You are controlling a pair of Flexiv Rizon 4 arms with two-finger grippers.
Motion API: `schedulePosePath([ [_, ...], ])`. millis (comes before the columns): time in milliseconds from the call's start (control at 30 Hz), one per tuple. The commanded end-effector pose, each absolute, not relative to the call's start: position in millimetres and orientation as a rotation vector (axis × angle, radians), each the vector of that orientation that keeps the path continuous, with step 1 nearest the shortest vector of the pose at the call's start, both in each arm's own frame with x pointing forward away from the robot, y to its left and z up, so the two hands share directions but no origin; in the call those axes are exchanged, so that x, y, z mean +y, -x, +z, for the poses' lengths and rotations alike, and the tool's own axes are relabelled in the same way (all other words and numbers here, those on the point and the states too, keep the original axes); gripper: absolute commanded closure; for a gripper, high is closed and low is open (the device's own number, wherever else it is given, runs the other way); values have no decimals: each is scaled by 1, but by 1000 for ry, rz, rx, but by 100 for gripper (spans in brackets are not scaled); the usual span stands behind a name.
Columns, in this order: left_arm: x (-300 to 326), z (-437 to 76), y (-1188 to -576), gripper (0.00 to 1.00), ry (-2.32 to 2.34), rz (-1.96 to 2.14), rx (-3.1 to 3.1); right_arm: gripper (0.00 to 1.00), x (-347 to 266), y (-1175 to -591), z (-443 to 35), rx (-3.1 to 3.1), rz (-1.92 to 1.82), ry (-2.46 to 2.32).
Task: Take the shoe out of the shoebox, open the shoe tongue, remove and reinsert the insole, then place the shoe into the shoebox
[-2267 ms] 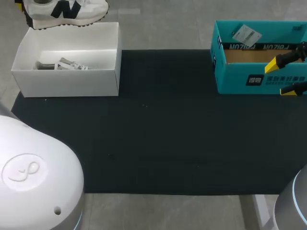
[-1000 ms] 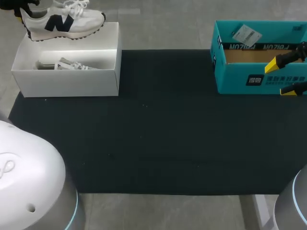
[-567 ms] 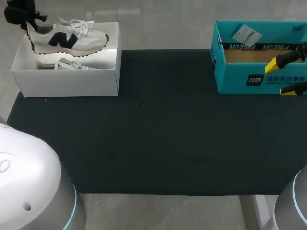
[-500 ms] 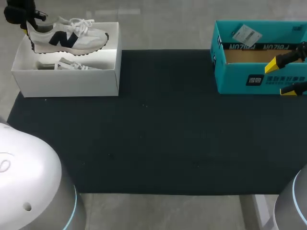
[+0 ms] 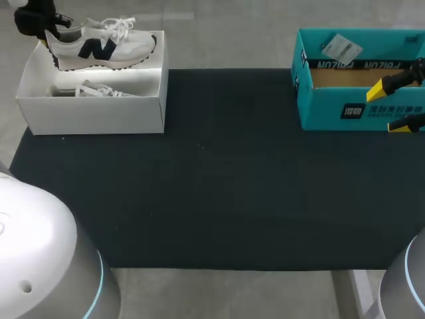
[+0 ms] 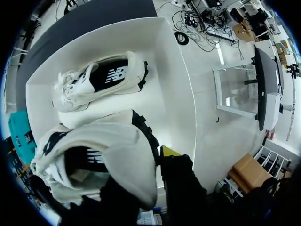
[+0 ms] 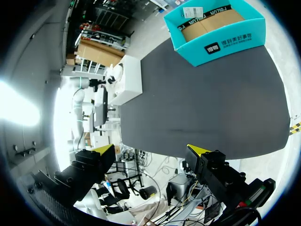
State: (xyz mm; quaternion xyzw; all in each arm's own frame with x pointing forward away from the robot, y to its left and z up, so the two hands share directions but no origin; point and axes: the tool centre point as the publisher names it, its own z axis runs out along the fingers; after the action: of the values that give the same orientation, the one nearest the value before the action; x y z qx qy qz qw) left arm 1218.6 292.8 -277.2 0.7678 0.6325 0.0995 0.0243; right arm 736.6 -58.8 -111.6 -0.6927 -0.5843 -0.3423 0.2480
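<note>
Holding the shoe (image 5: 99, 43) by its heel, the left end effector (image 5: 40, 28) is clenched on it, with a finger on each side of the heel. The shoe is white, with a dark letter on its side and white laces. It hangs in the air over the far part of the white shoebox (image 5: 93, 116), and its toe points toward my right. From the left wrist, the held shoe (image 6: 94, 165) fills the space close to the fingers, with the open shoebox (image 6: 176, 94) under it. A second shoe (image 5: 99, 91) stands upright on the floor of the box, below the held one. The shoebox sits at the far left corner of the black mat (image 5: 212, 179). A teal box (image 5: 332, 109) sits open at the far right corner, well apart from the shoebox. The right end effector (image 5: 398, 106) is released, its yellow fingers (image 7: 103, 149) spread wide with nothing between them. It is near the front of the teal box.
</note>
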Motion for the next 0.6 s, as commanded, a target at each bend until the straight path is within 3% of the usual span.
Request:
schedulePosePath([
  [33,293,-289,-1226,100,-2395,327,1934,0,-58,-736,-112,-1593,-933,1891],
  [600,306,-333,-1250,100,-2379,382,1941,0,-58,-736,-112,-1593,-933,1891],
])
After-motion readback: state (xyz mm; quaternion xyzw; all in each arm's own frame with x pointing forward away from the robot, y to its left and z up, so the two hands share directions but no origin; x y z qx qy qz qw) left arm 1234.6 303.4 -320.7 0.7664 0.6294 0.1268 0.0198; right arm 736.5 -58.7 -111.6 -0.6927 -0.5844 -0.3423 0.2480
